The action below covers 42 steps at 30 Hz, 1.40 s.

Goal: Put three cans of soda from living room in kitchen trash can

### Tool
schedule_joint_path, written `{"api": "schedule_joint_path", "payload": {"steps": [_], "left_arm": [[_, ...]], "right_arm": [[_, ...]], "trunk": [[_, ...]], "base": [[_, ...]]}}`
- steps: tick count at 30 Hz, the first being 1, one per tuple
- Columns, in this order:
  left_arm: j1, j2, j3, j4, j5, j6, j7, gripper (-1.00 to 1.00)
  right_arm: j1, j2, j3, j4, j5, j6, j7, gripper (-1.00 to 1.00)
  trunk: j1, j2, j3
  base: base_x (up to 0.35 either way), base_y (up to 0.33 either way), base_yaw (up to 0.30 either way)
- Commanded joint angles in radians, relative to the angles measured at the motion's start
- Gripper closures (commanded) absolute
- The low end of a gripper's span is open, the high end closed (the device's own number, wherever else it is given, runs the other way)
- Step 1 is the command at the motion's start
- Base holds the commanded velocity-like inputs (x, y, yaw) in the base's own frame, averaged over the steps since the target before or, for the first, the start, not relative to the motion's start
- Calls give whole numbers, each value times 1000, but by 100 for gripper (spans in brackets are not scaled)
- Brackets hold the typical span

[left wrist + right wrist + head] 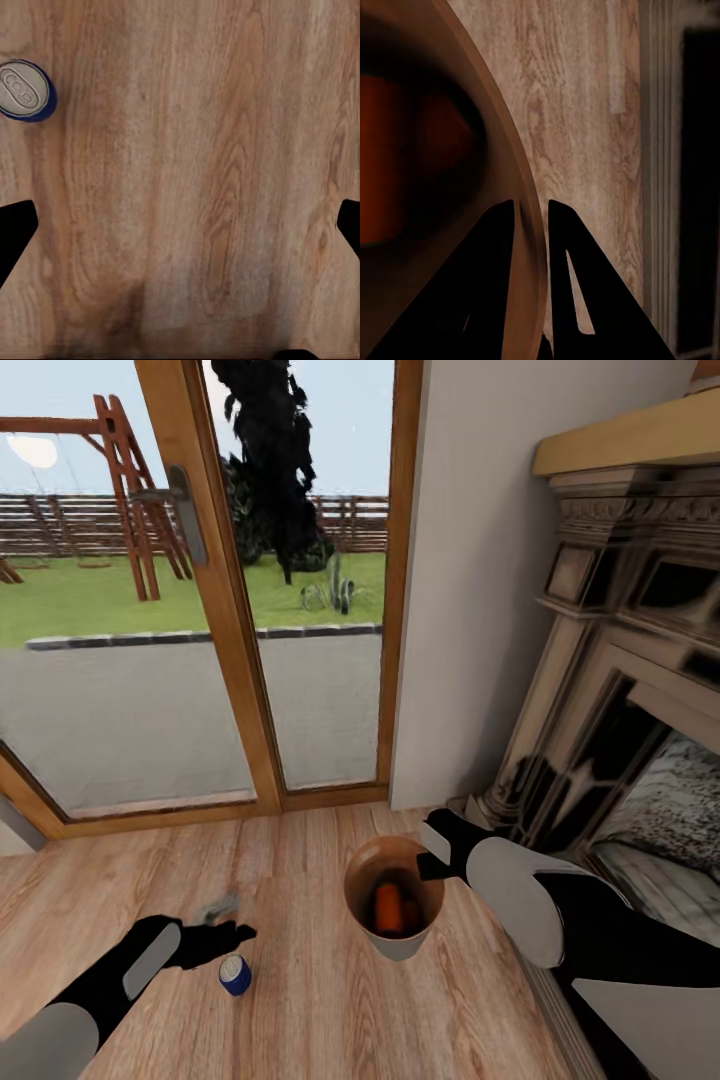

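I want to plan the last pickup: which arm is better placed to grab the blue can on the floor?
Left. Its end effector is open beside the blue can, while the right end effector is clamped on the bin's rim.

A blue soda can [26,91] stands upright on the wood floor [195,172], seen from straight above, its pale top with the pull tab facing the camera and a rim of dark blue showing around one side. The left gripper [180,229] hangs over bare planks well apart from the can, its 2 dark fingertips [15,232] spread wide with nothing between them. A faint shadow darkens the floor near the gripper.
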State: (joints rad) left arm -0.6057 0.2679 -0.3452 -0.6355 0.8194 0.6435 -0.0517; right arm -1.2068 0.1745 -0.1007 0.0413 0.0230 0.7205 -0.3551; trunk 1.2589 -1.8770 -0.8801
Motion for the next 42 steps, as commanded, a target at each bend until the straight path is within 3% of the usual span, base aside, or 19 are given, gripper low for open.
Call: {"api": "schedule_joint_path", "payload": {"steps": [1, 8, 18, 42], "left_arm": [[0, -1, 0, 11, 0, -1, -1, -100], [0, -1, -1, 56, -5, -31, -3, -100], [0, -8, -8, 189, -11, -135, 3, -100], [0, -9, -11, 191, -13, -152, 1, -100]], "right_arm": [[0, 0, -10, 0, -6, -3, 4, 100], [4, 0, -10, 0, -7, -2, 12, 100], [81, 0, -9, -1, -4, -50, 16, 100], [110, 0, -3, -14, 0, -63, 15, 100]], "trunk": [[0, 0, 0], [0, 0, 0], [0, 0, 0], [0, 0, -9]], "base": [[0, 0, 0], [0, 0, 0], [0, 0, 0], [0, 0, 50]]}}
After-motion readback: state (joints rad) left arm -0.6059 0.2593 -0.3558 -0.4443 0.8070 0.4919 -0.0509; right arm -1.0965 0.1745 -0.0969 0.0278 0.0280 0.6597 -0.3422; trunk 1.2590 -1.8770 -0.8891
